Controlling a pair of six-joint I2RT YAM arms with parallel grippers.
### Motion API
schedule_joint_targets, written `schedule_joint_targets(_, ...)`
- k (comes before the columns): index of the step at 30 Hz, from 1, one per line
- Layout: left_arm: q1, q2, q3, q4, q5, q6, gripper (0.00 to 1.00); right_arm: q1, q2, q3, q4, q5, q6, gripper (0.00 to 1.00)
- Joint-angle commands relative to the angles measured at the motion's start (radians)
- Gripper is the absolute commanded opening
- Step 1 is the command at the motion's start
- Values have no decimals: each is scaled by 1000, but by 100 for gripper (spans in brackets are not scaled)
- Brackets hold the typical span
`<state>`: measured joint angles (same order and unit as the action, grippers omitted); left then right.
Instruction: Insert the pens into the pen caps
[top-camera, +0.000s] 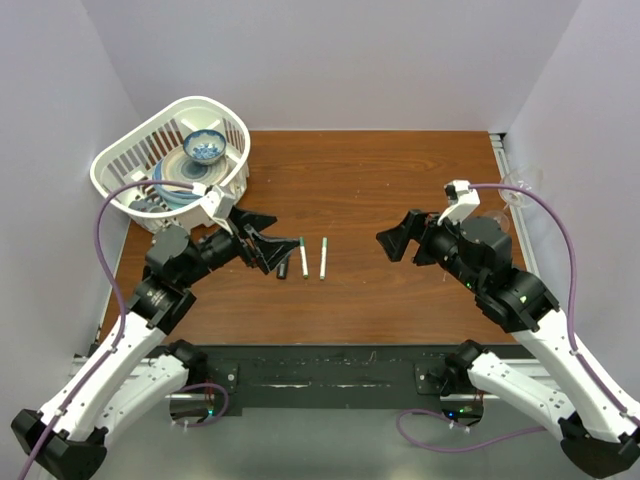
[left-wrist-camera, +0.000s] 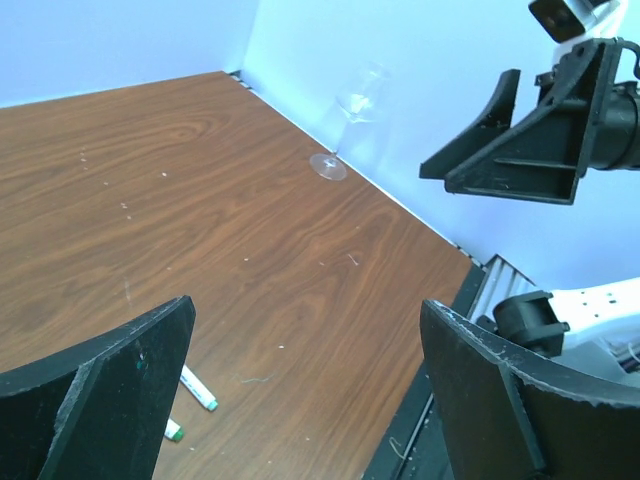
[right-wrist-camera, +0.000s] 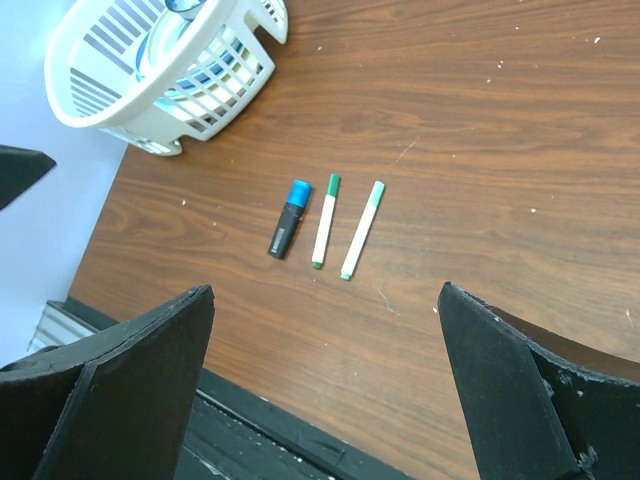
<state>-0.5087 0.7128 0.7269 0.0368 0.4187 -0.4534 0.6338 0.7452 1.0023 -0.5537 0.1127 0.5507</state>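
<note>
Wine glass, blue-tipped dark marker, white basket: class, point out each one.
wine glass (left-wrist-camera: 328, 167), left wrist view, foot.
blue-tipped dark marker (right-wrist-camera: 283, 232), right wrist view, barrel.
white basket (right-wrist-camera: 222, 80), right wrist view, slatted wall.

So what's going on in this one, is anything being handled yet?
Nothing is held. Both arms hover over the wooden table with jaws wide open: the left gripper is close beside the pens, and the right gripper is further off, facing them. Two white pens with green ends lie side by side near the table's middle, a shorter dark marker with a blue end next to them. No loose caps show. A white basket sits far left, a wine glass by the right wall.
</note>
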Motion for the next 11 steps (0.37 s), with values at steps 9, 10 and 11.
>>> schedule_joint_targets(9,6,-4,5,77,46,-30,100,0,-6,48,54,-13,31,99)
schedule_joint_targets(10,6,-4,5,77,49,-33,100,0,-6,48,51,-11,31,99)
schedule_joint_targets(11,6,-3,3,77,48,-34,100,0,-9,48,49,-11,31,99)
